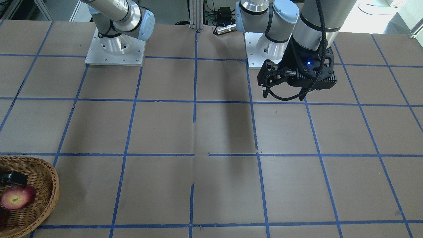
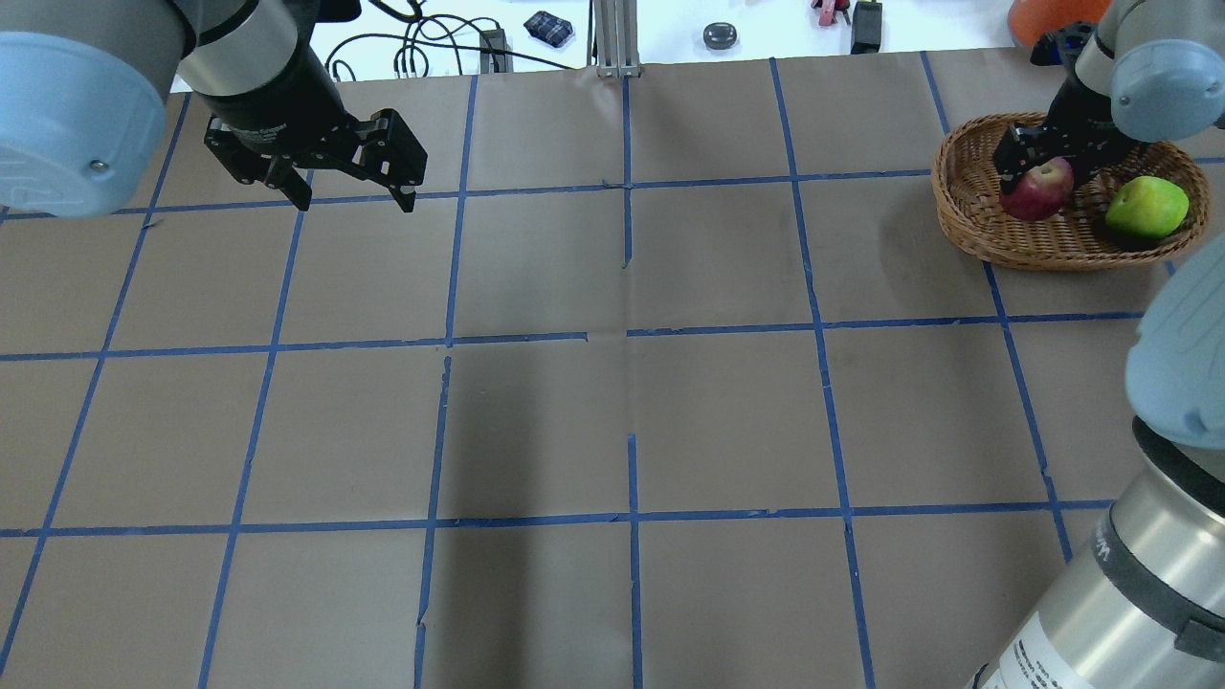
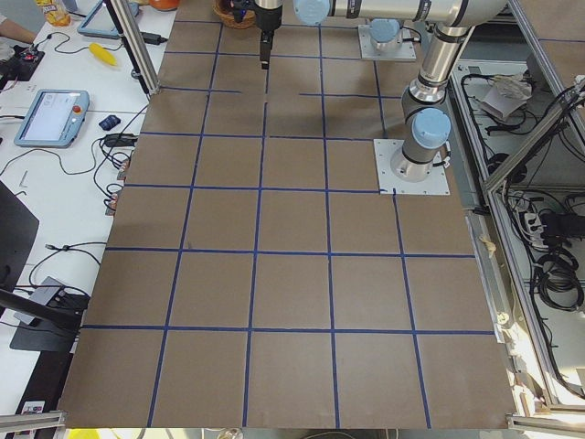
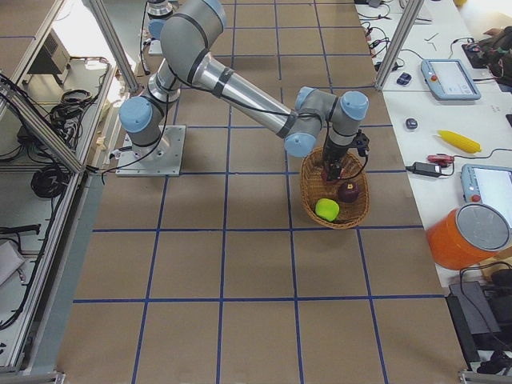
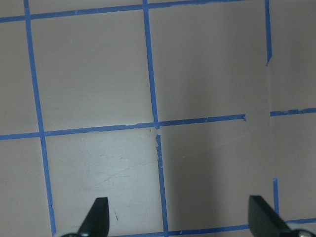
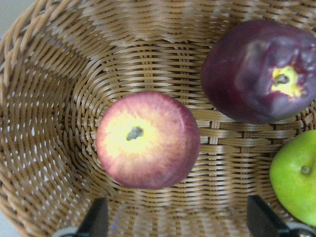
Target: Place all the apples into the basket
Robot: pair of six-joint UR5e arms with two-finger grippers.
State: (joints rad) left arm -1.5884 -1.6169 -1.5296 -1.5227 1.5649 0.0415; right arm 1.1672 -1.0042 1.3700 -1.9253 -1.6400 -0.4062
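Observation:
The wicker basket (image 2: 960, 212) stands at the table's far right; it also shows in the right wrist view (image 6: 44, 148). All three apples lie in it. The red apple with the yellowish stem end (image 6: 148, 139) is in the middle, the maroon apple (image 6: 259, 69) beside it, and the lime-green apple (image 6: 296, 177) at the edge. In the overhead view I see the red apple (image 2: 1036, 189) and the green apple (image 2: 1147, 207). My right gripper (image 2: 1045, 165) is open just above the red apple, with nothing in it. My left gripper (image 2: 352, 196) is open and empty over the left half of the table.
The table is brown paper with a grid of blue tape (image 2: 627, 335). The two arm bases (image 1: 115, 49) are at the robot's edge. The right arm's elbow (image 2: 1177, 364) hangs over the near right. Cables and small tools lie beyond the far edge.

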